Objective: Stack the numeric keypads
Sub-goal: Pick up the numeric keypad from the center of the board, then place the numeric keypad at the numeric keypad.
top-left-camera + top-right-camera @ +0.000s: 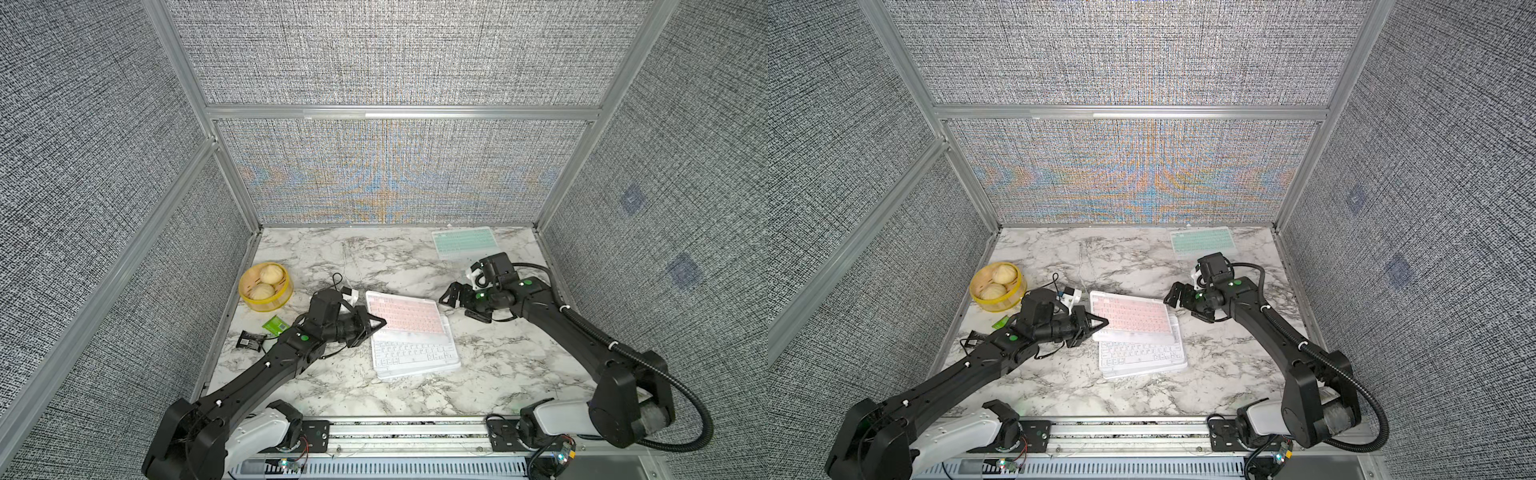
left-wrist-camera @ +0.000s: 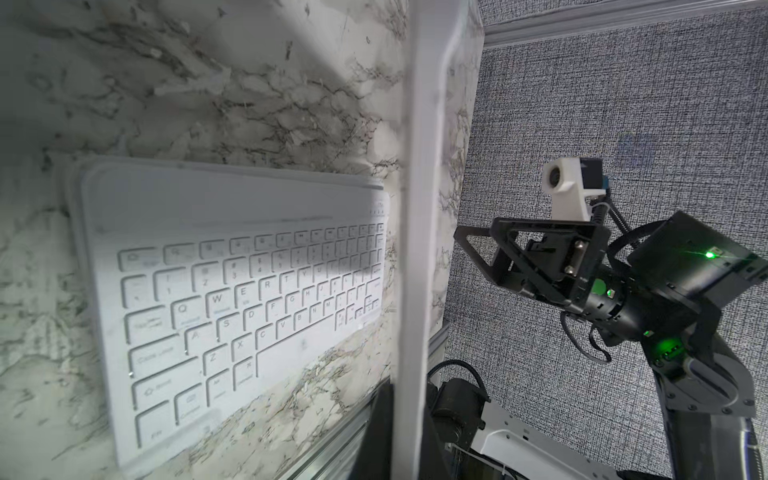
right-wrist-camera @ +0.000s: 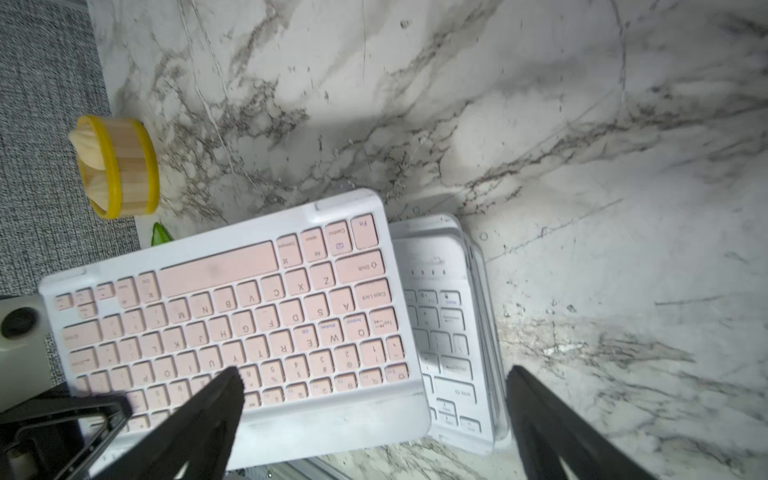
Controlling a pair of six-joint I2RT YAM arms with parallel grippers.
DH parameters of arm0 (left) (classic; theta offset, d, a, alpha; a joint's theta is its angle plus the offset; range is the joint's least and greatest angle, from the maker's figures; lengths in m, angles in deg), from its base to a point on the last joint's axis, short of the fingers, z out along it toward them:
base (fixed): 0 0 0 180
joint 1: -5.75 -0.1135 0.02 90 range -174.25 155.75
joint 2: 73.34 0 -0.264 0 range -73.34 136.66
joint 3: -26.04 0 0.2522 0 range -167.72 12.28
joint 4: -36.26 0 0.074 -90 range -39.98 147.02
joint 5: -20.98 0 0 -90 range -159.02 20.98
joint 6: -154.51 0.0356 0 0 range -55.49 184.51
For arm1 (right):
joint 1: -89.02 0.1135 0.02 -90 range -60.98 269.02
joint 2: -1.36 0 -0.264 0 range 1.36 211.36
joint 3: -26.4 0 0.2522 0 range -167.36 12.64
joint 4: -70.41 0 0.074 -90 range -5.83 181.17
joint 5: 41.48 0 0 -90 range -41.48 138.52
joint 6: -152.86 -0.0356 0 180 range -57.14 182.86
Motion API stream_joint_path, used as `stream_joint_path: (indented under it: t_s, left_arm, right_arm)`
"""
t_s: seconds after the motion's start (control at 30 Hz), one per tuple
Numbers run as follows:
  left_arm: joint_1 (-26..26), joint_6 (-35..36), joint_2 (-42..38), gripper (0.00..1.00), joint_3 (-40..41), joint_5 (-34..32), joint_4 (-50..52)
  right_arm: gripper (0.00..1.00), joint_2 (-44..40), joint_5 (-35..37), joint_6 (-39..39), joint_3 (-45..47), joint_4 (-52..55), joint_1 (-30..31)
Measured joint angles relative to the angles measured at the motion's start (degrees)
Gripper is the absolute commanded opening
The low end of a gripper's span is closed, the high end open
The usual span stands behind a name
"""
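My left gripper (image 1: pixel 375 323) is shut on the left edge of the pink numeric keypad (image 1: pixel 405 313), holding it skewed over the far part of a stack of keypads whose top one has white keys (image 1: pixel 415 356). The left wrist view shows the pink keypad edge-on (image 2: pixel 415 249) between the jaws (image 2: pixel 409 436), with the white-keyed keypad (image 2: pixel 232 291) beneath. My right gripper (image 1: pixel 451 296) stands open just right of the pink keypad, holding nothing. In the right wrist view its fingers straddle (image 3: pixel 374 374) the corner of the pink keypad (image 3: pixel 232 324) and the stack (image 3: pixel 449 332). A mint green keypad (image 1: pixel 465 243) lies at the back right.
A yellow-rimmed bamboo steamer (image 1: pixel 266 286) with two buns stands at the left. A green packet (image 1: pixel 276 324) and a black packet (image 1: pixel 249 340) lie near the left arm. Fabric walls close in the marble table (image 1: pixel 332 257) on three sides.
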Motion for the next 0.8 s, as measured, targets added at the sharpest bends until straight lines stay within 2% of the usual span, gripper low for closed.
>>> stream_joint_path:
  t_s: [0.4, 0.73, 0.8]
  left_arm:
    - [7.50, -2.56, 5.38, 0.00, 3.32, -3.54, -8.61]
    - [8.04, -2.80, 5.46, 0.00, 5.73, -4.00, -10.58]
    - [8.15, -2.99, 5.27, 0.08, 6.21, -4.33, -10.60]
  right_arm:
    - [0.99, 0.39, -1.51, -0.74, 8.09, -3.69, 3.04]
    - [0.99, 3.72, -0.68, -1.68, 9.40, -6.56, 6.16]
    - [0.99, 4.17, -0.04, -2.21, 9.44, -6.95, 6.73]
